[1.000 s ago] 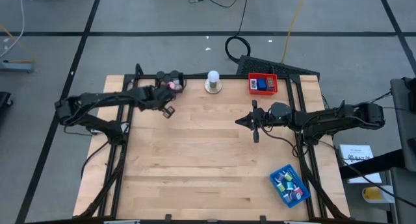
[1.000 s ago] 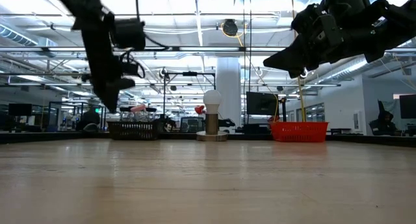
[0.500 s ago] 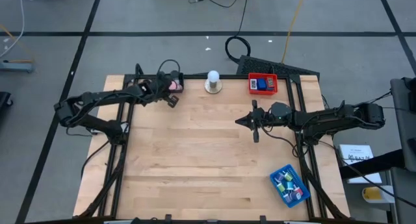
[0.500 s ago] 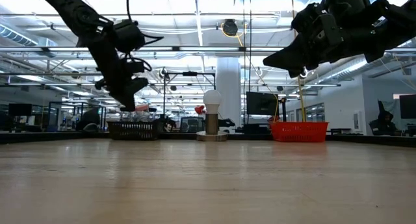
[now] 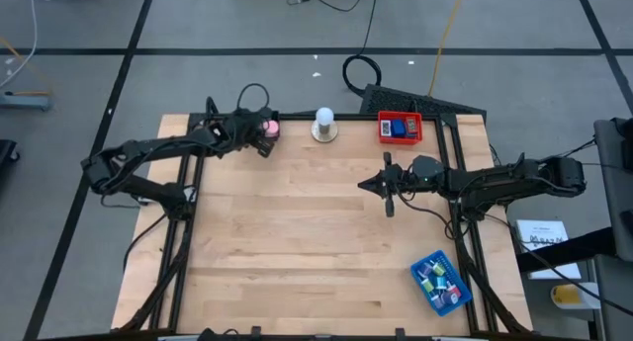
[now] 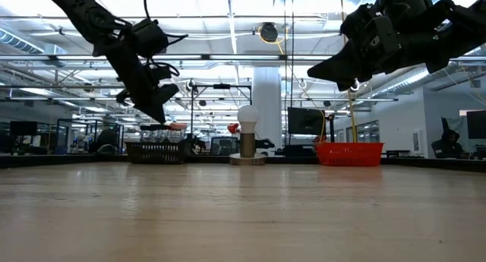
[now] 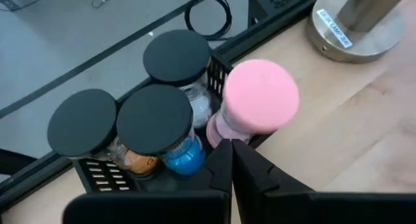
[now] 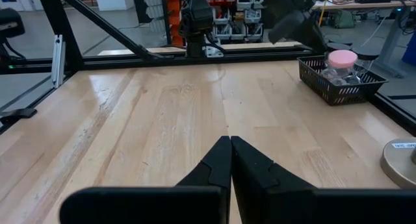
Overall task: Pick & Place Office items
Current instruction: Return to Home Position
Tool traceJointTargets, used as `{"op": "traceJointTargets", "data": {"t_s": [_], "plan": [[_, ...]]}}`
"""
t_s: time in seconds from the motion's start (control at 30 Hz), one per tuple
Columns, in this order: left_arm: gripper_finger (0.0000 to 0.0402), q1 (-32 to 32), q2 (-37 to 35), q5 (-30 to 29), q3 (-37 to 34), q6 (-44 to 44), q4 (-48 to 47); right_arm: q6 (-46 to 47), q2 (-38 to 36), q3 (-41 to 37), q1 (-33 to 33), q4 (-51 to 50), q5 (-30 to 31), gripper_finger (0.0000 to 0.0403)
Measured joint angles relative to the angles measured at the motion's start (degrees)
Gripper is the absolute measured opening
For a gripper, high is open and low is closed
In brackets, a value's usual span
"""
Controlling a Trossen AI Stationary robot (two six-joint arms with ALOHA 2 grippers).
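Note:
A black tray [image 7: 97, 175] at the table's far left holds three black-lidded jars [image 7: 155, 119] and a pink-lidded jar [image 7: 261, 95], all upright. My left gripper [image 7: 231, 146] is shut and slants down just above the tray's near edge [image 5: 259, 135], beside the pink-lidded jar [image 5: 268, 127]. In the low view my left gripper [image 6: 161, 119] shows clear above the tray [image 6: 156, 151]. My right gripper [image 5: 362, 184] waits shut and level above the table's right middle, with nothing in it.
A desk lamp with a white bulb on a round base [image 5: 323, 125] stands right of the black tray. A red tray [image 5: 400, 127] with a blue item sits at the far right. A blue tray [image 5: 440, 280] of several small items lies near the right front corner. Bare wood [image 5: 297, 242] fills the middle.
My left gripper has swung toward the table's far edge and somewhat rightward, from over the bare wood to just above the black tray. It has tipped from pointing steeply down to a shallower slant. It has stayed shut.

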Motion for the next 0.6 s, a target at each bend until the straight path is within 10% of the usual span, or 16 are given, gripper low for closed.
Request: {"op": "traceJointTargets", "data": {"t_s": [0.3, 0.6], "plan": [[0.0003, -10.3, -8.9, -2.9, -2.2, 1.8, 3.9, -0.4, 0.0, 0.0, 0.0, -0.2, 0.1, 0.0], [0.0004, -23.7, -12.5, 5.8, -15.3, 8.1, 36.3, -3.7, -4.4, -0.1, -1.3, -5.3, 0.6, 0.0]]}}
